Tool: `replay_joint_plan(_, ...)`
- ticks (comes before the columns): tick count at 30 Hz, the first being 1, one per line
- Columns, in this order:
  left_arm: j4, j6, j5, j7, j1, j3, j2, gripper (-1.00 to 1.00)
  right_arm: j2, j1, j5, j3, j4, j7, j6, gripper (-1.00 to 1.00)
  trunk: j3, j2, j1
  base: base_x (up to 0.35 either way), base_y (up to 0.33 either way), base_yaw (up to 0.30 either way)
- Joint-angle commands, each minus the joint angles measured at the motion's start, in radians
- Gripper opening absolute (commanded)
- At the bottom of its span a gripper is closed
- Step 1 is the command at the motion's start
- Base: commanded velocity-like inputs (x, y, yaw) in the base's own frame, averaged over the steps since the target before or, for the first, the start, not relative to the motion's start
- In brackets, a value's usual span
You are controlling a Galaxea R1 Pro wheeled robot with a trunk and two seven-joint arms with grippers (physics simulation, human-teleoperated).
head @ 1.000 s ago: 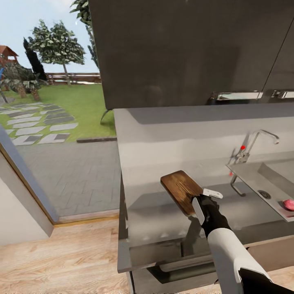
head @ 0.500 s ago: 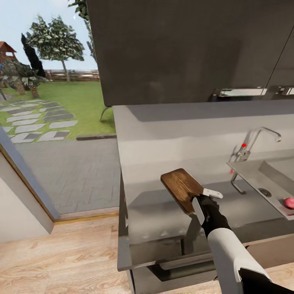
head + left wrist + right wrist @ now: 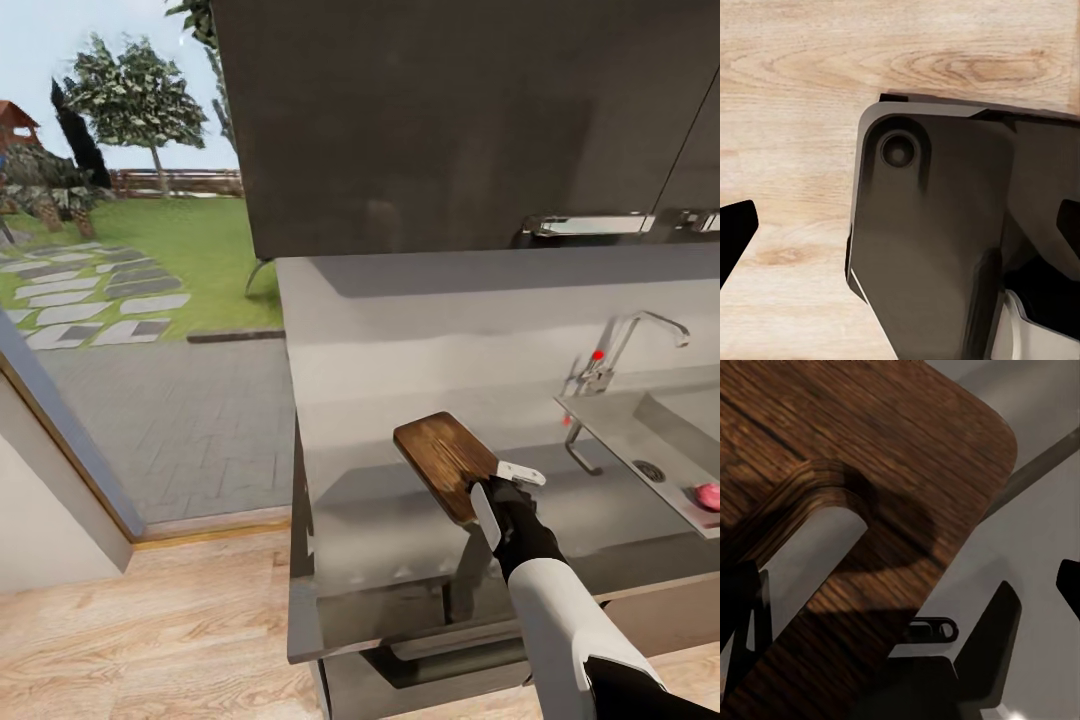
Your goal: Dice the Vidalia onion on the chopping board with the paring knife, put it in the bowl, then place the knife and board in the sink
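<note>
The right gripper [image 3: 505, 490] is holding the chopping board [image 3: 445, 463] above the counter [image 3: 400, 540], fingers [image 3: 486, 515] wide open astride its handle end.

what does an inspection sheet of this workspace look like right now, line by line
surface: light grey countertop, glossy.
job's things: chopping board lifted at a tilt; Vidalia onion in the sink.
clutter: nothing seen.
grippers: right gripper at the board's handle end, fingers astride its edge near the slot; left gripper open and empty.
cables: nothing seen.
surroundings: black upper cabinets, chrome tap, wood floor, garden outside.
</note>
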Motion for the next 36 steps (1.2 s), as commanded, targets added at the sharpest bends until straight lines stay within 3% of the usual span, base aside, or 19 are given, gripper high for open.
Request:
replay_joint_plan(1, -0.002, -0.001, 0.01, 0.0, 0.0, -0.001, 0.0, 1.0, 0.0, 0.0, 0.0, -0.004, 0.0, -0.003, 0.011, 1.0, -0.002, -0.001, 0.001, 0.0, 0.0, 0.0)
replay_joint_plan(6, -0.002, -0.001, 0.01, 0.0, 0.0, -0.001, 0.0, 1.0, 0.0, 0.0, 0.001, -0.004, 0.0, -0.003, 0.011, 1.0, -0.002, -0.001, 0.001, 0.0, 0.0, 0.0)
replay_joint_plan(7, -0.002, -0.001, 0.01, 0.0, 0.0, -0.001, 0.0, 1.0, 0.0, 0.0, 0.001, -0.004, 0.0, -0.003, 0.011, -1.0, -0.002, -0.001, 0.001, 0.0, 0.0, 0.0)
replay_joint_plan(36, -0.001, 0.0, 0.01, 0.0, 0.0, -0.001, 0.0, 1.0, 0.001, 0.0, 0.0, -0.005, -0.001, -0.004, 0.011, -1.0, 0.0, -0.001, 0.001, 0.0, 0.0, 0.0)
